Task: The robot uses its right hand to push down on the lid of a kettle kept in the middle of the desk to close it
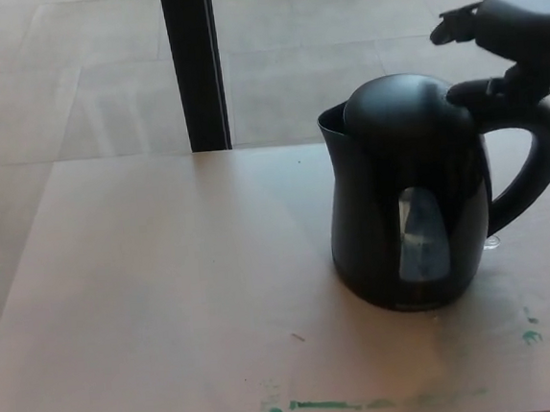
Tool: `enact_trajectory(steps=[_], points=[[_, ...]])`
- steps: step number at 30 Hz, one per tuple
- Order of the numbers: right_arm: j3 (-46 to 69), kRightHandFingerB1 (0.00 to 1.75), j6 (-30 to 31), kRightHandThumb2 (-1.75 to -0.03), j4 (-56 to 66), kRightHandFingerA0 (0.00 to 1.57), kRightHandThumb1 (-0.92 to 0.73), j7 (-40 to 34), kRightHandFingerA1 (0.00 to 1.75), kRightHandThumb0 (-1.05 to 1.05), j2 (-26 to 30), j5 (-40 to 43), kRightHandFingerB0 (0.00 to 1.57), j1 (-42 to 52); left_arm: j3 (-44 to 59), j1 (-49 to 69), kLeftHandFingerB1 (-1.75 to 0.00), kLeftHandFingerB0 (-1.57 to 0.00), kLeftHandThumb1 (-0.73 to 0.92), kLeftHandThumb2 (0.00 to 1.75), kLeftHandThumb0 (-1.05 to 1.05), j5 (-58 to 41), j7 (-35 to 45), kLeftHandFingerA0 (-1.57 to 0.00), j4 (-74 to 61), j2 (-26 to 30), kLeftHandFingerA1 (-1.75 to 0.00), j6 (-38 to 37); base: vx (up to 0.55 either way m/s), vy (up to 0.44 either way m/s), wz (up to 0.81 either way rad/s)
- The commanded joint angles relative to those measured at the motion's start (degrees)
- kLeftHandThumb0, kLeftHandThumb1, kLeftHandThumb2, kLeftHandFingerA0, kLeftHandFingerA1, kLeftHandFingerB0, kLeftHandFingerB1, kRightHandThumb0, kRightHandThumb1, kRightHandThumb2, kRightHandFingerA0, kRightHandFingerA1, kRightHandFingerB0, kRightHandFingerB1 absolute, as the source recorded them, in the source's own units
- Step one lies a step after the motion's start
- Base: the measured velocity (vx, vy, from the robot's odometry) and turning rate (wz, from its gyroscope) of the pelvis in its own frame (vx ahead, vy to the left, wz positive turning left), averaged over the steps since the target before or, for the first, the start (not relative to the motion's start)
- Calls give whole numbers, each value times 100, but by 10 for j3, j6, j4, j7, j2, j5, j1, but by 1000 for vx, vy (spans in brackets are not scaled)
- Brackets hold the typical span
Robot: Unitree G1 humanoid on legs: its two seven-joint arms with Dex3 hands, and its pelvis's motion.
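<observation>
One black three-fingered right hand [510, 26] hovers above and just behind the handle side of the glossy black plastic kettle [410, 204] — fingers apart, holding nothing. The kettle stands upright right of centre on the pale wooden desk [167, 293]; its domed lid [401, 103] looks seated, lying down-left of the hand.

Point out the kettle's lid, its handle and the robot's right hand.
lid [405, 98], head view, on the top of the dome.
handle [540, 168], head view, on the outer curve of the loop.
right hand [515, 26], head view, on the black back of the hand.
</observation>
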State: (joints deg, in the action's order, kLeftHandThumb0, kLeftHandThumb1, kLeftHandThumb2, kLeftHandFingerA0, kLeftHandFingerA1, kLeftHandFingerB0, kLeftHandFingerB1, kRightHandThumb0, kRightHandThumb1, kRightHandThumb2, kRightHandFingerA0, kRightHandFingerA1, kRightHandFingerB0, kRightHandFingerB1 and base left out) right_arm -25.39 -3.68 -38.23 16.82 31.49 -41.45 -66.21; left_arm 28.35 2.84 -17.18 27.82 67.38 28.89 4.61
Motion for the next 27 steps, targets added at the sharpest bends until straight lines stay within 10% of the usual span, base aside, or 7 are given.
enact_trajectory(steps=[1,7,16,17,18,24,27], points=[[48,32,0,-65,-25,33,-80,19,47,-84,16,41,35,-30,-2,2,-34,-35,69,60,-70,2,-9,-52,13,8,-46,-4,0,0,0],[111,31,-8,-65,-22,33,-78,36,42,-78,49,79,35,-26,2,6,-47,-31,58,91,-80,-5,-3,-48,12,6,-58,1,0,0,0],[219,36,-12,-75,-15,39,-69,28,44,-86,170,127,33,76,11,13,-34,-36,68,60,-69,-9,3,-54,11,5,-49,1,0,0,0],[244,35,-18,-74,-18,39,-69,25,43,-84,191,143,33,103,9,13,-46,-25,54,92,-70,-6,3,-46,11,6,-58,1,0,0,0],[263,36,-14,-77,-15,38,-69,26,44,-88,199,157,33,122,16,12,-35,-35,66,60,-66,-14,2,-52,10,5,-48,7,0,0,0],[405,32,7,-65,31,38,-79,27,40,-78,223,239,38,276,13,18,-47,-27,54,92,-70,-9,-1,-46,4,2,-58,6,0,0,0],[500,35,-19,-65,70,31,-79,20,55,-83,209,277,39,411,15,18,-36,-38,67,61,-68,-9,-10,-53,10,1,-47,1,0,0,0]])
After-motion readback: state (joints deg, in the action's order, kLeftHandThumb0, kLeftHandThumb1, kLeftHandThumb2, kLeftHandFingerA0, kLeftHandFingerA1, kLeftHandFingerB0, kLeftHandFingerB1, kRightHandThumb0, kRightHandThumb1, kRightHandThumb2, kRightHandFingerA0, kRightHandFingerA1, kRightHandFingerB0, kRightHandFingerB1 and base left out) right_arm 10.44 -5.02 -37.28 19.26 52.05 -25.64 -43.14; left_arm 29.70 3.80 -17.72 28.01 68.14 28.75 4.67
